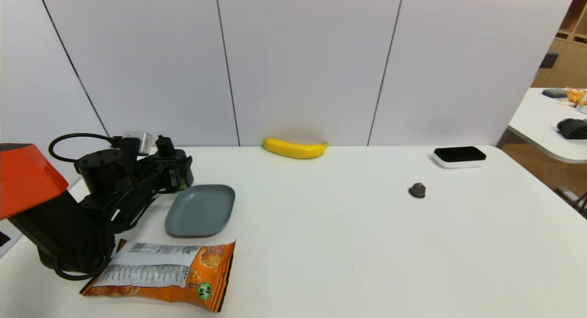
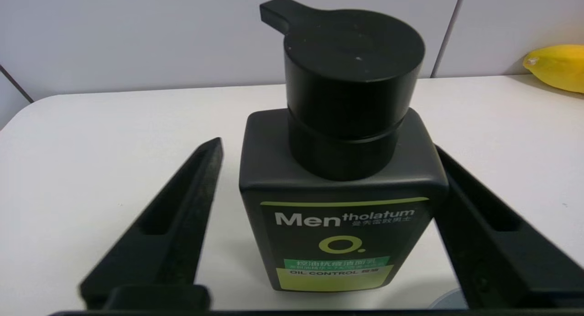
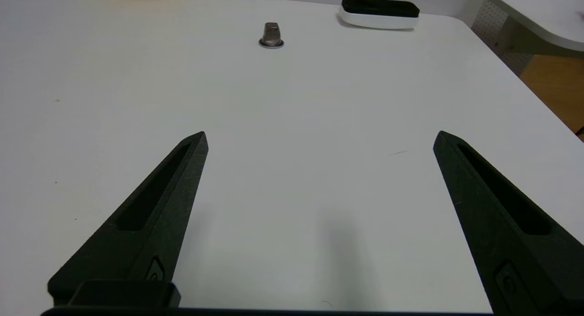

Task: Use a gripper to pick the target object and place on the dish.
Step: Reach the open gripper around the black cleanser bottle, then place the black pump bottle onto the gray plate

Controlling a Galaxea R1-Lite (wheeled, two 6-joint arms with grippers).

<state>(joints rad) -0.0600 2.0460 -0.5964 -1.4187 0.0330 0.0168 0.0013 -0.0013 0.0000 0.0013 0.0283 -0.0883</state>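
The black bottle (image 2: 337,225), with a round nozzle cap and a green-and-white label, stands upright on the white table. My left gripper (image 2: 326,145) is open around it. One finger (image 2: 182,211) stands off the bottle with a gap; the other finger (image 2: 483,225) lies against the bottle's right side. In the head view that left gripper (image 1: 174,164) and the bottle (image 1: 179,172) sit at the table's left, just behind the grey dish (image 1: 200,210), which holds nothing. My right gripper (image 3: 319,136) hovers open over bare table and does not show in the head view.
An orange snack bag (image 1: 165,272) lies in front of the dish. A yellow banana (image 1: 294,148) rests against the back wall. A small dark metal piece (image 1: 417,189) and a white tray with a black top (image 1: 458,156) sit at the right.
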